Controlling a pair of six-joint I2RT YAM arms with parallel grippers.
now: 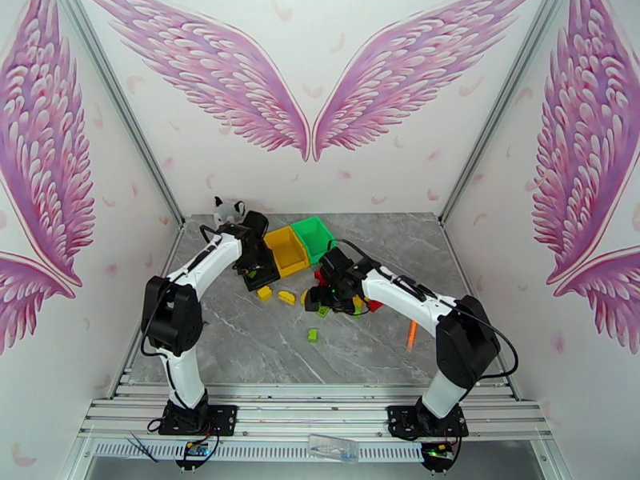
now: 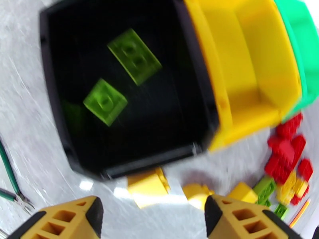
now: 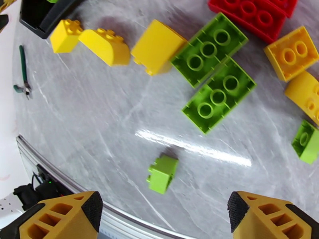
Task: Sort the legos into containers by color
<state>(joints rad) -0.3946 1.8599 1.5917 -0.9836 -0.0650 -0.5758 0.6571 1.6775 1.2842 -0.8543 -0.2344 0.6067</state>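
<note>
Just beyond your right gripper (image 3: 163,212), jaws wide and empty, lies a lone green lego (image 3: 162,179), long axis pointing roughly away; that arm is nearer. Far left, your left gripper (image 2: 153,214) hangs open, empty, above the black bin (image 2: 175,116).

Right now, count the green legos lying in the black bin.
2, both in the black bin, left wrist view: a longer brick toward its far side, a smaller brick nearer its left wall. Dark corners may hide more.
</note>
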